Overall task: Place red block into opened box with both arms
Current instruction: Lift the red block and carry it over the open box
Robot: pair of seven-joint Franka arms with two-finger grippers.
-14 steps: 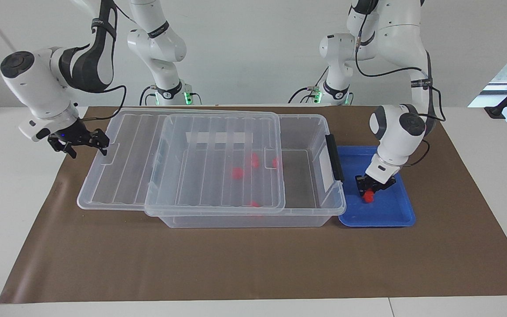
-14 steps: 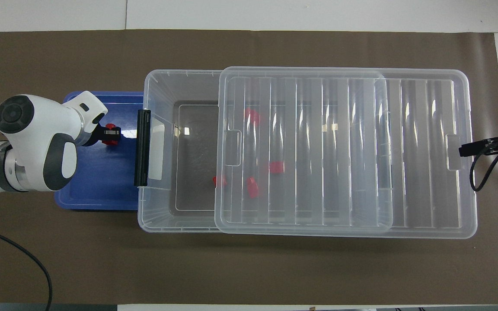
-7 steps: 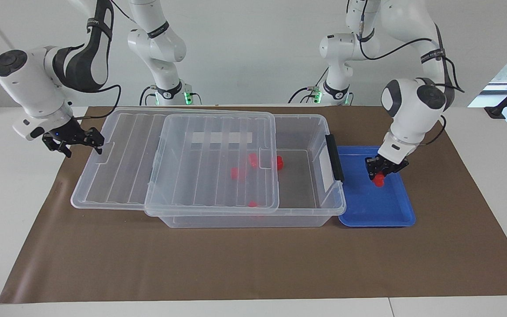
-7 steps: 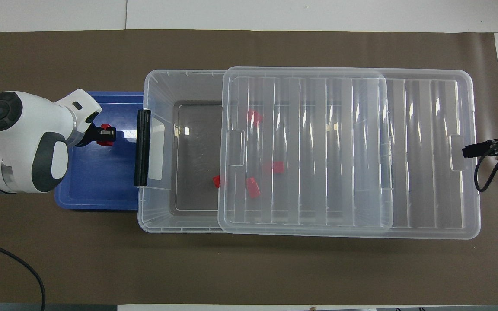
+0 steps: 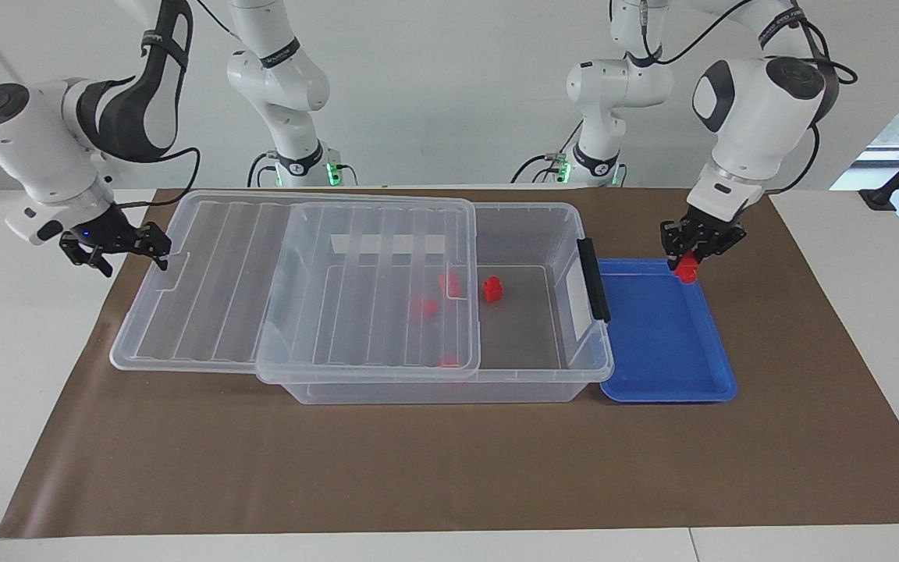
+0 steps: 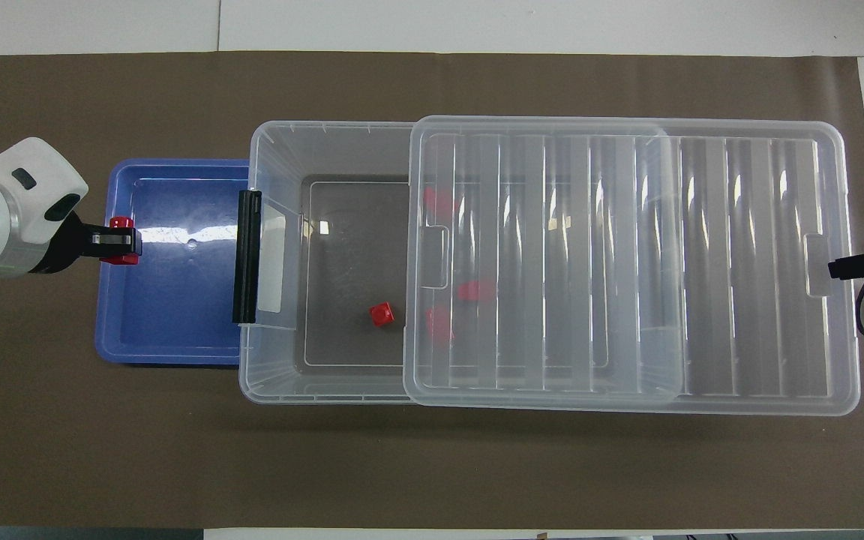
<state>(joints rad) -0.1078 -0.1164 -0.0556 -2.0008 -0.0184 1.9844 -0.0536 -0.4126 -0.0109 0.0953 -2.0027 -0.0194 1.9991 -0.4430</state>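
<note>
My left gripper (image 5: 690, 251) (image 6: 118, 240) is shut on a small red block (image 5: 686, 270) (image 6: 124, 223) and holds it in the air over the blue tray's (image 5: 668, 351) (image 6: 169, 315) edge at the left arm's end. The clear box (image 5: 598, 343) (image 6: 274, 150) stands beside the tray, its ribbed lid (image 5: 301, 281) (image 6: 627, 262) slid partway off toward the right arm's end. My right gripper (image 5: 154, 247) (image 6: 844, 265) stands open at the lid's end tab, touching it. One red block (image 5: 492, 289) (image 6: 382, 313) lies uncovered in the box; others show blurred under the lid.
A black clip (image 5: 594, 281) (image 6: 247, 255) sits on the box's end wall beside the tray. Brown paper (image 5: 449, 468) (image 6: 432, 465) covers the table under everything. The box's uncovered part is at its tray end.
My left gripper rose off the tray with the red block and drew toward the left arm's end. The lid slid farther toward the right arm's end with my right gripper, uncovering one block.
</note>
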